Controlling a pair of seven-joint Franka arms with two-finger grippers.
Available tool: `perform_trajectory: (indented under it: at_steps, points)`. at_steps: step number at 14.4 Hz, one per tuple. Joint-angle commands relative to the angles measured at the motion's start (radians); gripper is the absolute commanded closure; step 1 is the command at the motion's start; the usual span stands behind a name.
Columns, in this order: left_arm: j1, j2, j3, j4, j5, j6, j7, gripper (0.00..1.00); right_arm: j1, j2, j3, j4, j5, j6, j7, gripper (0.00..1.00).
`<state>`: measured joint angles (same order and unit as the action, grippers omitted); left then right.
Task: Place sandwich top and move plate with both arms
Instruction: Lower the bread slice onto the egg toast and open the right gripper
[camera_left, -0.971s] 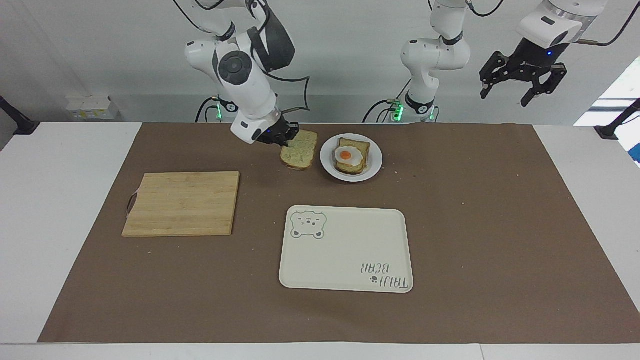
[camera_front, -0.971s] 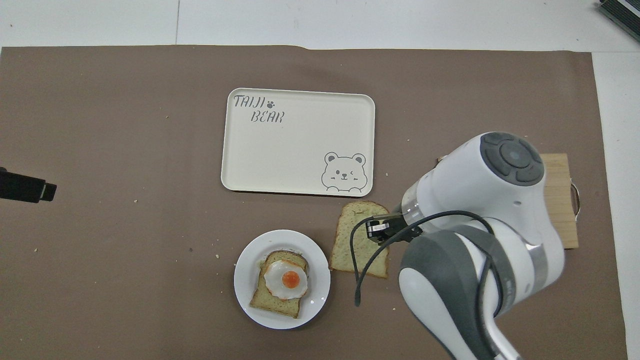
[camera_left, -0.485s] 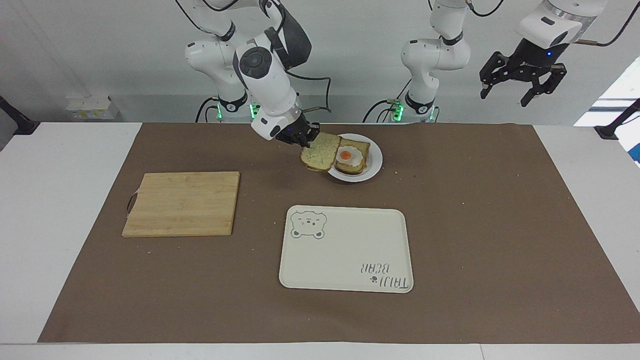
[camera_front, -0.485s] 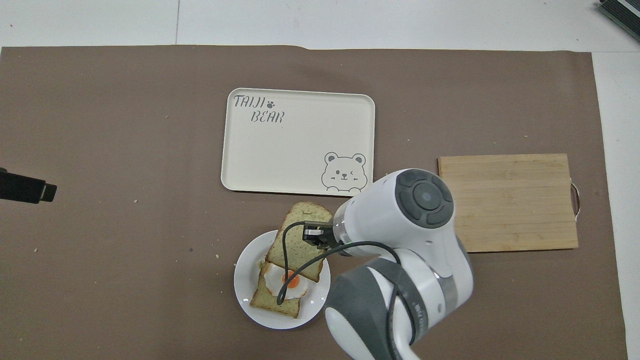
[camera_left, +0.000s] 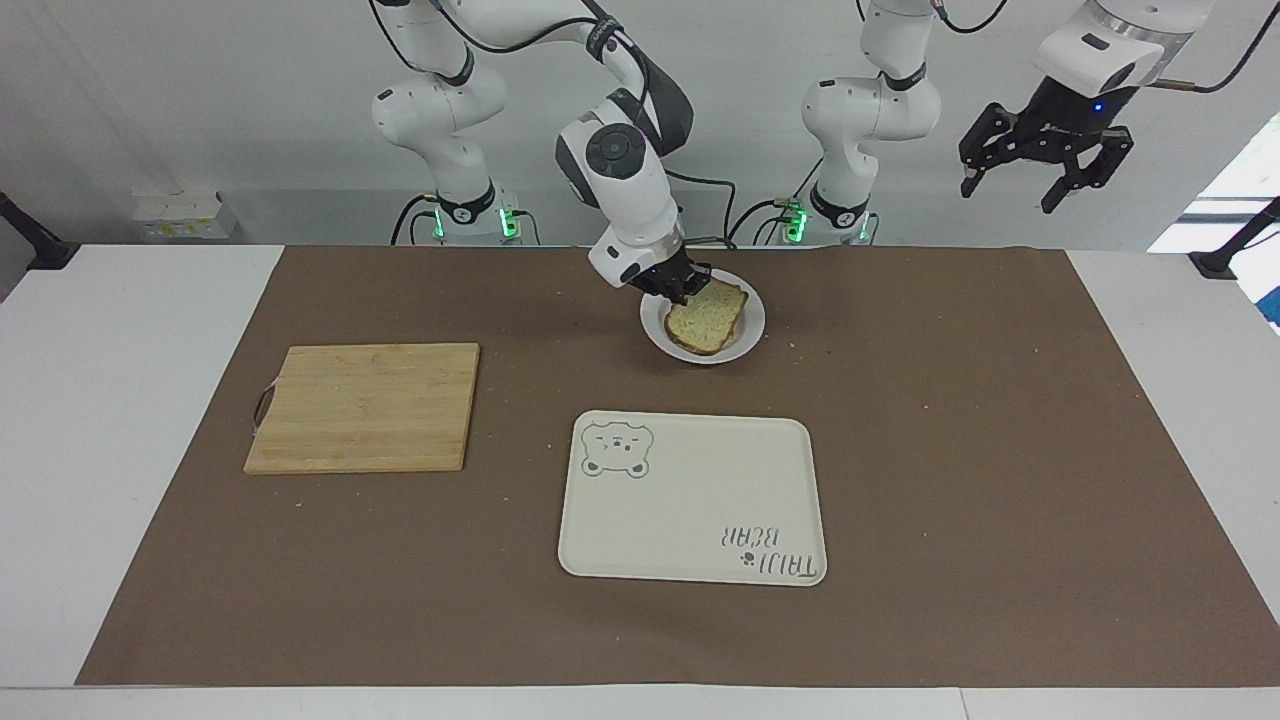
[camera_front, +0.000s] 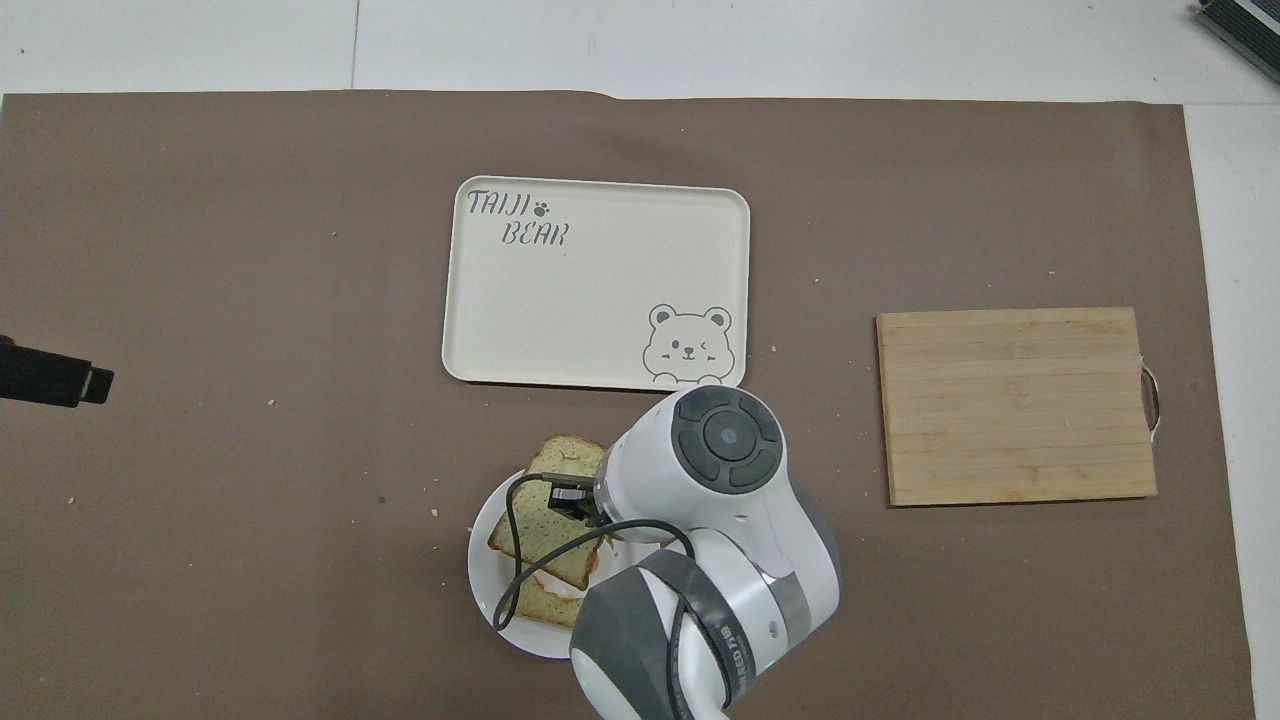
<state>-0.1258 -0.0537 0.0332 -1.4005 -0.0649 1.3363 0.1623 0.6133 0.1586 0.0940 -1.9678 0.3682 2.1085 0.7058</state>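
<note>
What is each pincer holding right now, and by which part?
The right pincer grips the sandwich top by the crust edge on the wooden board's side, over the plate. The left pincer waits in the air, open and holding nothing.

You can't see the egg toast (camera_front: 548, 607) fully: the top (camera_left: 706, 318) and right arm (camera_front: 720, 520) cover it.

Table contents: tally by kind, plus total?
Bread slices: 2, the sandwich top held by the right end effector over the egg toast
Plates: 1, the plate
Trays: 1, the bear tray
Cutting boards: 1, the wooden board
Total: 5
</note>
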Motion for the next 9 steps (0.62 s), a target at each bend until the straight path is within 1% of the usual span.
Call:
perform_trajectory:
  at_steps: [1,8,9]
  points:
    - [-0.015,-0.028,0.011,-0.032,-0.007,0.001,-0.014,0.00,0.038,0.025,-0.005,-0.013,0.024,0.015,0.017,1.00]
    - [-0.014,-0.028,0.011,-0.032,-0.007,0.001,-0.014,0.00,0.042,0.036,-0.005,-0.040,0.025,0.018,0.011,1.00]
    - [-0.014,-0.029,0.011,-0.032,-0.007,0.000,-0.014,0.00,0.042,0.038,-0.005,-0.040,0.025,0.018,0.011,0.87]
